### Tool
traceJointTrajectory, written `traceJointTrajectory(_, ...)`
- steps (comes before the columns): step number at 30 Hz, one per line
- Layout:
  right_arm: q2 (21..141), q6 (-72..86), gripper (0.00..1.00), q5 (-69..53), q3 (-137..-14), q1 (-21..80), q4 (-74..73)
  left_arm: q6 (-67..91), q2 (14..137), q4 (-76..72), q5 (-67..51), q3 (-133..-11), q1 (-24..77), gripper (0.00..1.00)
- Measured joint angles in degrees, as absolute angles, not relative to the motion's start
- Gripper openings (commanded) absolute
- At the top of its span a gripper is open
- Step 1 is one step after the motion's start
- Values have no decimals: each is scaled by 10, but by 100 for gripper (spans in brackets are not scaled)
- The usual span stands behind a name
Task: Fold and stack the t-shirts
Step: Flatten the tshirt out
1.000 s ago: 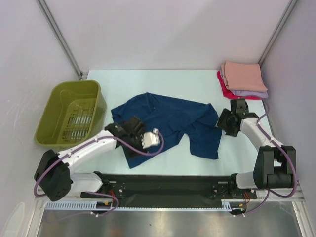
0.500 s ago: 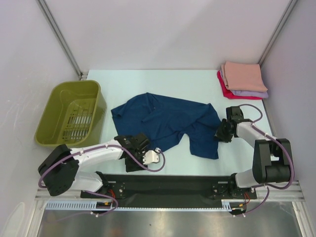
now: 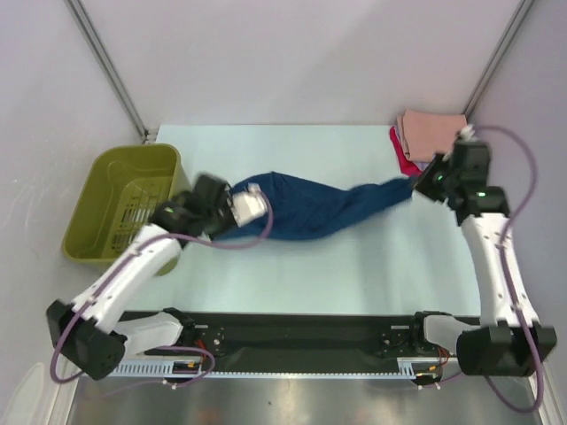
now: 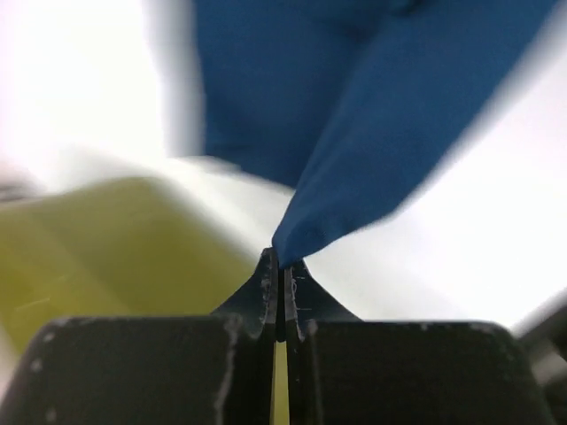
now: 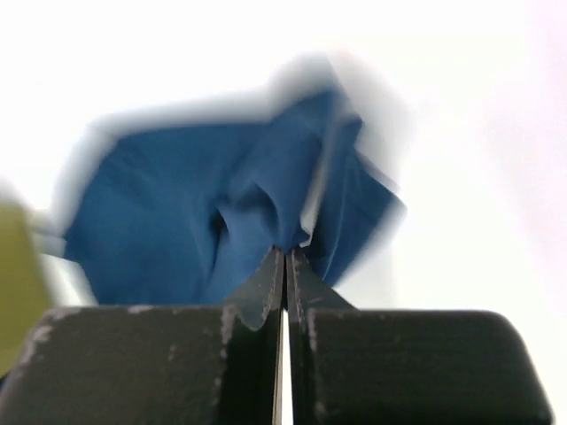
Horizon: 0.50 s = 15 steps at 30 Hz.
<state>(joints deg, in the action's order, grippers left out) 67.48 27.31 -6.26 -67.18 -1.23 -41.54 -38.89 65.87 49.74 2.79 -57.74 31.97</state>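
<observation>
On the pale table [image 3: 354,266], olive basket [image 3: 124,204] left of left gripper [image 3: 262,202], folded t-shirts [image 3: 434,135] just beyond right gripper [image 3: 423,182]

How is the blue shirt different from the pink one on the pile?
The navy t-shirt is unfolded and stretched long; the peach t-shirt is folded square. The navy one is pinched between the left gripper and right gripper; the peach one lies on top of the stack. Both are cloth tees.

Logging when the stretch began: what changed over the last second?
The navy t-shirt, earlier spread flat, is now stretched between the arms. The left gripper, shut on it, swung toward the basket, and the right gripper, also shut on it, toward the folded stack. Basket and stack stayed put.
</observation>
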Motion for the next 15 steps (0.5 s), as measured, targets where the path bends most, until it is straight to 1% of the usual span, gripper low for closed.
traceJointTrajectory(3,639,261,0,-72,-825,-17,-446,-407,639,518,33,-750,264,0)
traceJointTrajectory(6,615,252,0,-81,-961,-21,-475,-421,616,536,46,-874,244,0)
traceJointTrajectory(12,612,241,0,-84,-1171,-22,-535,-433,607,576,93,-1046,238,0)
traceJointTrajectory(15,620,239,0,-83,-1250,-22,-553,-442,623,582,110,-1125,237,0)
